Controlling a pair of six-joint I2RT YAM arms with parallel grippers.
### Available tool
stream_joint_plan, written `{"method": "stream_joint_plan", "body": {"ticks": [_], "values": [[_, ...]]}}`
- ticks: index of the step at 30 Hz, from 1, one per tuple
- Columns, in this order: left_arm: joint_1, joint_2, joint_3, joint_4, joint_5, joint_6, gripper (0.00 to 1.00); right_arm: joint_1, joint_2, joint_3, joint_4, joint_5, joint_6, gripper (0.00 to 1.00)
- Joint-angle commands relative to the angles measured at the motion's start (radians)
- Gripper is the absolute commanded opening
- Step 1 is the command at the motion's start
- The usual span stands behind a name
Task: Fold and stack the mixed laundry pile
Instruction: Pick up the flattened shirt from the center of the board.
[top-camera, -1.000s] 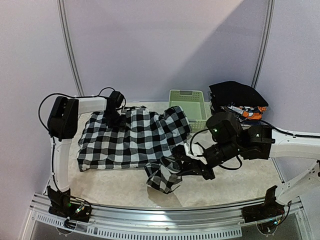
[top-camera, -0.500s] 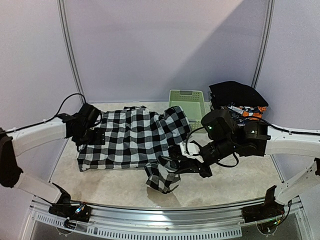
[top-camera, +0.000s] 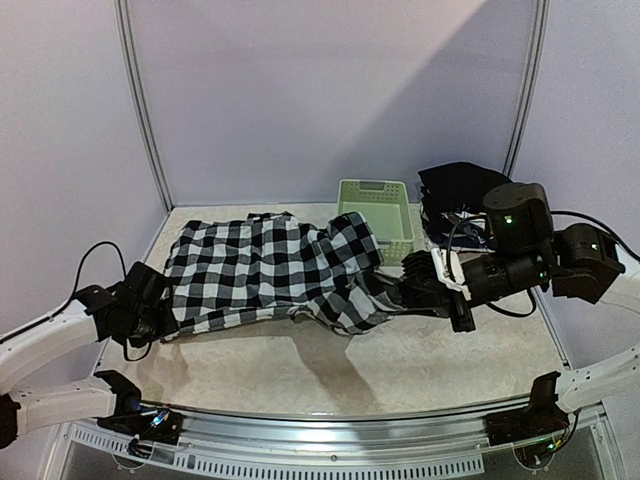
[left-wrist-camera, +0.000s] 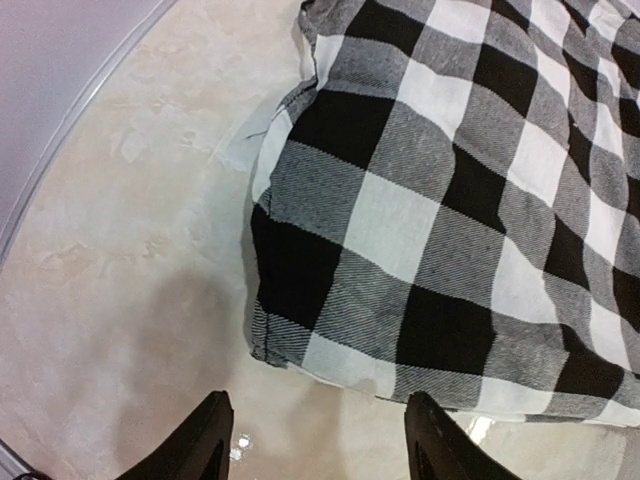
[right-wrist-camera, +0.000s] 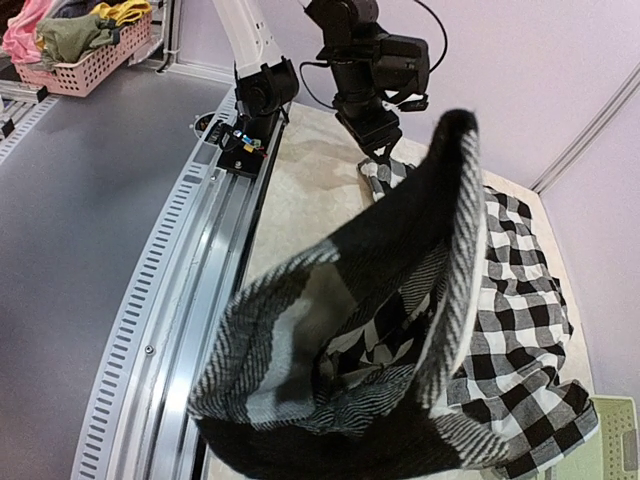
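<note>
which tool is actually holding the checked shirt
The right tool, shut on the checked shirt; the left tool is open, just short of its corner.

A pale green slotted basket (top-camera: 377, 208) stands upper centre on the beige desk (top-camera: 260, 365). In the right wrist view, a pink basket (right-wrist-camera: 90, 62) holding clothes sits upper left.

One checked shirt (top-camera: 265, 270). One black cloth (top-camera: 460, 185). Two baskets: one green basket (top-camera: 378, 205), one pink basket (right-wrist-camera: 85, 65) holding clothes too small to count. Two arms: one left arm (top-camera: 50, 335), one right arm (top-camera: 520, 265). Two grippers: one left gripper (left-wrist-camera: 320, 440), one right gripper (top-camera: 407, 290). One table (top-camera: 300, 365).
</note>
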Motion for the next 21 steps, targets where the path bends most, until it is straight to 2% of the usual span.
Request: {"method": "stream_joint_plan", "body": {"ticks": [1,6,13,21], "values": [[-0.001,-0.059,-0.073,0.017,-0.004,-0.101,0.57,-0.005,0.004,-0.006,-0.028,0.02,-0.002,0.0],[0.0,-0.061,-0.106,0.022,-0.044,-0.14,0.52,-0.005,0.036,0.005,-0.03,0.025,0.018,0.0],[0.019,-0.051,-0.168,0.177,-0.061,-0.143,0.46,-0.005,0.066,0.007,-0.023,0.014,0.034,0.01],[0.05,-0.008,-0.198,0.308,-0.077,-0.135,0.45,-0.006,0.08,0.006,-0.027,0.007,0.045,0.01]]}}
